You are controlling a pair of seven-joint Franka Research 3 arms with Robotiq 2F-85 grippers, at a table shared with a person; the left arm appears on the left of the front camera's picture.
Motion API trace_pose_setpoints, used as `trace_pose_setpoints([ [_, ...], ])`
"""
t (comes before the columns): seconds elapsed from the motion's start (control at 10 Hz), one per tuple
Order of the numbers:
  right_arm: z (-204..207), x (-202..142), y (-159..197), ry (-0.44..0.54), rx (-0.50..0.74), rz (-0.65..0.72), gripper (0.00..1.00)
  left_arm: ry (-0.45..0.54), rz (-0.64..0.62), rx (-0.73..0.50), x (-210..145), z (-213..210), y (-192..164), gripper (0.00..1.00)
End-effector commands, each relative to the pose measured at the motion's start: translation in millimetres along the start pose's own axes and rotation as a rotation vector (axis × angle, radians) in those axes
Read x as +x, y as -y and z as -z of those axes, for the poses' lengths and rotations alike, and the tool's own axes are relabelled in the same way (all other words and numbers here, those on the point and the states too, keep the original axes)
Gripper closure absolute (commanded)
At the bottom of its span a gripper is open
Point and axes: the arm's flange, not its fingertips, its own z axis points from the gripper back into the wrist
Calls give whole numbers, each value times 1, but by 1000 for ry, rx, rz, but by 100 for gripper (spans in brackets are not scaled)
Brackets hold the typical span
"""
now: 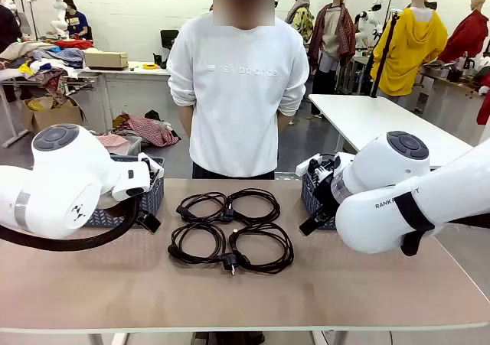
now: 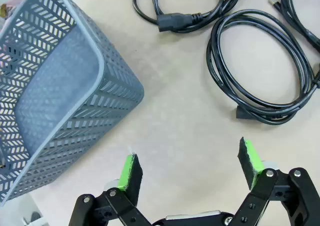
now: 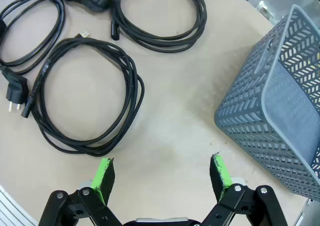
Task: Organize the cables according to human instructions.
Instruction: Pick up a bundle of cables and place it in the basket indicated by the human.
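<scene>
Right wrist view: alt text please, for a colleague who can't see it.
The right gripper hovers over a tan table, its green-padded fingers open and empty. Coiled black cables lie ahead to the picture's left, and a grey mesh basket stands at the right.

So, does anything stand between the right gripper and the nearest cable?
Nothing visible does. In the right wrist view the open right gripper hangs over bare table, and the nearest cable lies just ahead of it with no object between. The basket stands off to one side.
</scene>
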Motion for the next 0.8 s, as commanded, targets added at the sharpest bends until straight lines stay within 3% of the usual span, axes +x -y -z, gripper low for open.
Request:
trace_pose_setpoints([
  [0.0, 0, 0, 0, 1, 0, 0, 0, 0, 0, 0, 0, 0, 0, 0],
  [0.7, 0, 0, 0, 1, 0, 0, 0, 0, 0, 0, 0, 0, 0, 0],
])
